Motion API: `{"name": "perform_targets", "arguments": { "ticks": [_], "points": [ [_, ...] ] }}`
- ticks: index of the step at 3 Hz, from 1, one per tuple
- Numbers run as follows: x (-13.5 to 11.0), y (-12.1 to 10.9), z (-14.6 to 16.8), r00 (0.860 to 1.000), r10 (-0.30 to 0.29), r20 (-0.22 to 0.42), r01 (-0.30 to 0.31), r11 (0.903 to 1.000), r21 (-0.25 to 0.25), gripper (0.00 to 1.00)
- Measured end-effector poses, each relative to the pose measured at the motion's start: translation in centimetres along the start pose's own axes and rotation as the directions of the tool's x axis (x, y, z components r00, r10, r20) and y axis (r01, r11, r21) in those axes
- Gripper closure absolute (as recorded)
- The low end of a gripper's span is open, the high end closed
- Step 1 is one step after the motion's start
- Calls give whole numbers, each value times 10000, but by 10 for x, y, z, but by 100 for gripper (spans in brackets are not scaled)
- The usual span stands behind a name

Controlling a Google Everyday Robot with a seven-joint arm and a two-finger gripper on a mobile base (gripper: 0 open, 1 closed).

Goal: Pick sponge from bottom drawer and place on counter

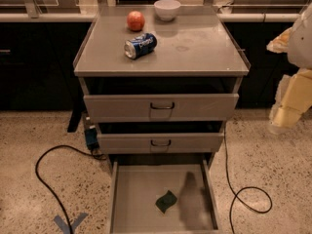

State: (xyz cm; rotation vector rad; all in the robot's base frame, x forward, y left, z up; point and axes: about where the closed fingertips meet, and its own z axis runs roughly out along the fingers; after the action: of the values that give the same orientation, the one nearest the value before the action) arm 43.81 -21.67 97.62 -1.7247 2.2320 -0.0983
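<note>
The speckled floor [273,179] is the biggest thing we see. The gripper [284,115] hangs over it at the right edge of the view, at the end of a pale arm [300,43]. It is open, and it holds nothing that we can see.

To the left of the gripper stands the grey cabinet, apart from it. Its top, the counter [195,52], lies up and to the left of the gripper, with a thin raised rim along both sides. The right side of the counter is bare.

The bottom drawer [134,199] lies down and to the left of the gripper. It is pulled far out, and its low side walls frame a flat floor. A dark shadow falls on the right part of that floor.

The top drawer [200,106] and the middle drawer [195,143] stick out only a little, each with a dark handle.

A black cable [243,201] loops on the floor just below the gripper. Another cable [44,179] curves far to the left.

Near the middle of the counter are a white bowl [167,9], a soda can [140,46] lying on its side, and an apple [136,20], all apart.

The sponge [166,201] lies in the bottom drawer near the middle, just left of the shadow, away from the walls.
</note>
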Motion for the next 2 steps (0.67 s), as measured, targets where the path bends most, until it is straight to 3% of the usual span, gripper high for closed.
{"name": "perform_targets", "arguments": {
  "ticks": [1, 2],
  "points": [
    [0, 0, 0, 10000, 0, -1, 0, 10000, -1, 0],
    [11, 13, 23, 9998, 53, -215, -60, 9996, -292, 0]
  ]
}}
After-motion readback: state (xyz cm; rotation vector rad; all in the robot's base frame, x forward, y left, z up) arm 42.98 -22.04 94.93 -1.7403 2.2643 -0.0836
